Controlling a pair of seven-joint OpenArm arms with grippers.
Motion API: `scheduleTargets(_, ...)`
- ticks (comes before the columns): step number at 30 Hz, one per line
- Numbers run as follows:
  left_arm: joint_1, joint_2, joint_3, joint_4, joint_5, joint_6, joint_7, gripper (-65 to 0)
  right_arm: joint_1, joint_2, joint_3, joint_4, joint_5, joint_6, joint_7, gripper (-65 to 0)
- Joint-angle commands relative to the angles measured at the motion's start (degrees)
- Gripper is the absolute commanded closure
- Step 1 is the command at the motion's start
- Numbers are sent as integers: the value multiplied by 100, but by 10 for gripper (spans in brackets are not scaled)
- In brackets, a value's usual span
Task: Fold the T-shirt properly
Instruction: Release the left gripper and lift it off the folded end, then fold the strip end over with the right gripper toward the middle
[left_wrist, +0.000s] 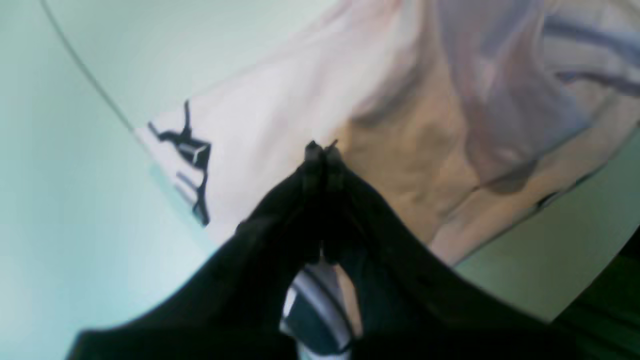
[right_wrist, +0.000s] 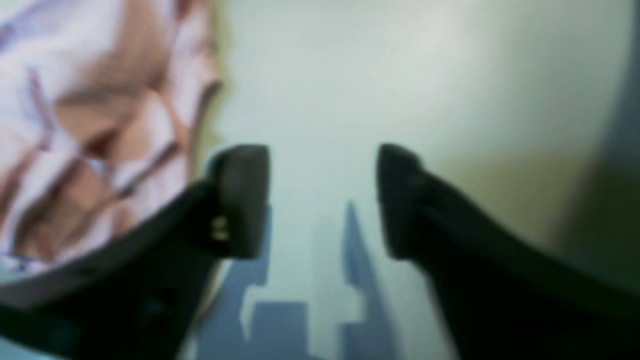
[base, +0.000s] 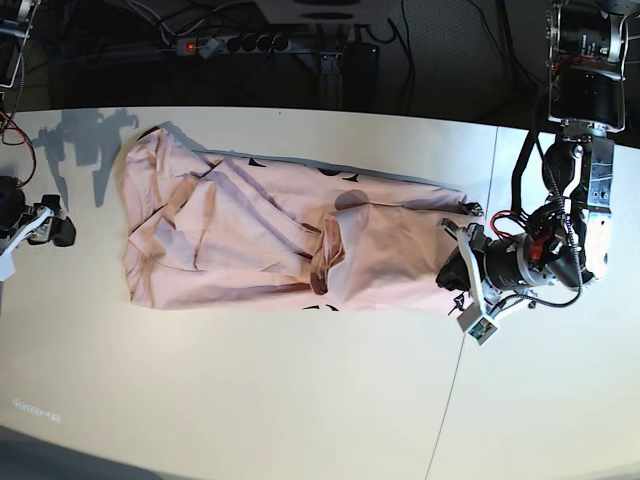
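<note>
The T-shirt (base: 260, 240) lies in a long pale pink band across the white table (base: 250, 400), with wrinkles and a bunched fold near its middle. Bits of black lettering show at its edges. My left gripper (base: 446, 268) is at the shirt's right end. In the left wrist view its fingertips (left_wrist: 322, 150) are pressed together above the T-shirt (left_wrist: 280, 105). My right gripper (base: 55, 228) sits off the shirt's left end. In the right wrist view the right gripper (right_wrist: 320, 200) is open with only bare table between its fingers, and the T-shirt (right_wrist: 100, 125) lies to its left.
A power strip (base: 232, 43) and cables run behind the table's far edge. A thin seam (base: 452, 400) crosses the table on the right. The left arm's body (base: 575, 190) rises at the far right.
</note>
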Motion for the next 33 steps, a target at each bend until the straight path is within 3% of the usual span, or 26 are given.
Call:
scheduleTargets(1,-122,-63,-39,87,-79,55,-105,0,72,157,2,33,190,299,-20,-399)
scheduleTargets(11,-125,-289,-39,87,-79,55,-111,0,74,74,-894,-361,787,302,-210,-401)
scheduleTargets(16,-125,-332,-39,87,-79,55,-109,0,72,-264,-898,-389,1178,306,-656,-401)
scheduleTargets(25,-125,-479,-39,87,-79,55,-111,0,72,-890,-914,-391,1167,317,-675,-401)
scheduleTargets(33,-122,-634,-142,87,-79,55,-107,0,74,-1182,-914,-391,1110,317,-603,-396)
